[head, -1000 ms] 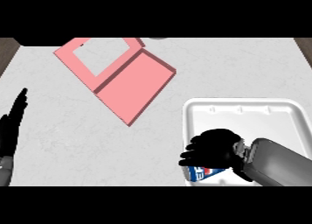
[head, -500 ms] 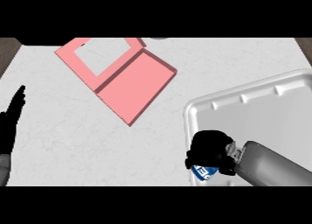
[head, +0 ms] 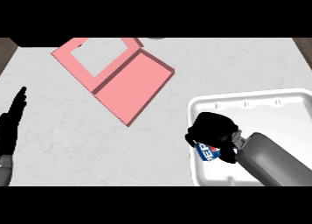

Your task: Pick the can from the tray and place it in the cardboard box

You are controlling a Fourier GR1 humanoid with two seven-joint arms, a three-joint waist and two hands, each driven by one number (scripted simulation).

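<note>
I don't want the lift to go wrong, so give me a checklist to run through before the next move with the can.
1. Grip: the right hand is curled round the can: ok.
2. Can lifted off the tray: cannot tell, the hand hides most of it.
3. Can upright in the hand: cannot tell, only part of the Pepsi label shows.
4. Target: the pink cardboard box lies open on the counter, up and to the left of the tray: ok.
5. Other arm out of the way: the left hand rests open at the view's left edge, apart from the box: ok.
</note>
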